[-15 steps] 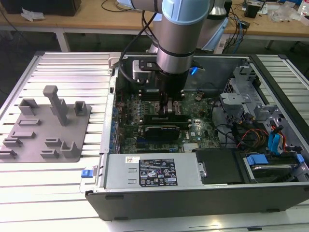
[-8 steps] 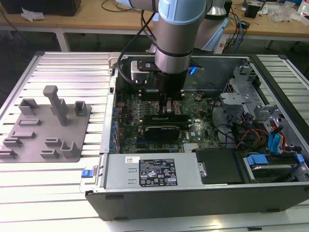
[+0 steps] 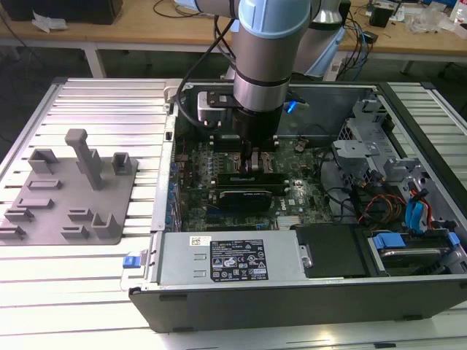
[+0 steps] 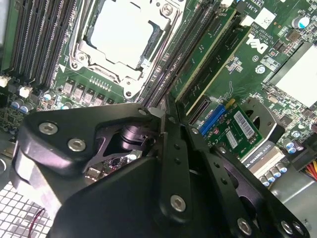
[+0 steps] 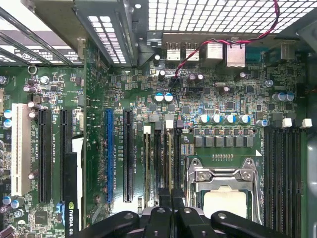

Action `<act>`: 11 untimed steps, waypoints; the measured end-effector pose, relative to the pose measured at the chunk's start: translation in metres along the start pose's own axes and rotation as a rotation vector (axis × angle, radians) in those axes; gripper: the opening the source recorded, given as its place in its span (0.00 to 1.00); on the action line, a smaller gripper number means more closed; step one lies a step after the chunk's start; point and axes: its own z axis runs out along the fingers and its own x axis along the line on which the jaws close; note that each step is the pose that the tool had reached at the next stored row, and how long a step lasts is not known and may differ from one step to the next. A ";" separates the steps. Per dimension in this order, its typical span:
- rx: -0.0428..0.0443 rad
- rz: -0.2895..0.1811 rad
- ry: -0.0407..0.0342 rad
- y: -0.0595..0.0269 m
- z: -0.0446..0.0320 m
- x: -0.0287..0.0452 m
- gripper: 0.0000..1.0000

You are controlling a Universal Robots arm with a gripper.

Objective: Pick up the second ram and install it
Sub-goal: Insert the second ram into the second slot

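Tool (image 5: 171,210) fingers are seen drawn close together in both wrist views, and a thin green stick, taken to be the second ram (image 5: 169,163), is seen running lengthwise between them. The tool is therefore judged to be closed on that stick, though the contact itself is partly hidden by the black fingers.

The second ram (image 4: 208,54) is found standing on edge in line with one of the long memory slots of the motherboard (image 5: 233,99), just beside the processor socket (image 5: 223,191). It is held edge-down and parallel to the slot, presumably so that its contact edge can be met squarely by the slot and not be tilted against the end clips. Another pale-edged stick (image 5: 147,163) is seen in a neighbouring slot. Whether the held stick is fully seated cannot be told.

In the exterior view, the arm (image 3: 266,44) is lowered from the upper centre of the frame straight down into the open computer case (image 3: 292,292), with the wrist kept vertical and the tool (image 3: 255,164) placed low over the board near the frame's centre. The upright pose is judged to suit a straight downward push. At the exterior view's left, a grey holder tray (image 3: 66,197) is left on the table (image 3: 109,95), well apart from the case.
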 end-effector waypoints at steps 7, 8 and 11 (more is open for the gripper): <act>0.0030 0.000 -0.0009 0.0004 0.0013 0.0000 0.09; 0.0029 0.000 -0.0005 0.0004 0.0016 0.0001 0.09; 0.0028 0.000 -0.0003 0.0004 0.0017 0.0001 0.09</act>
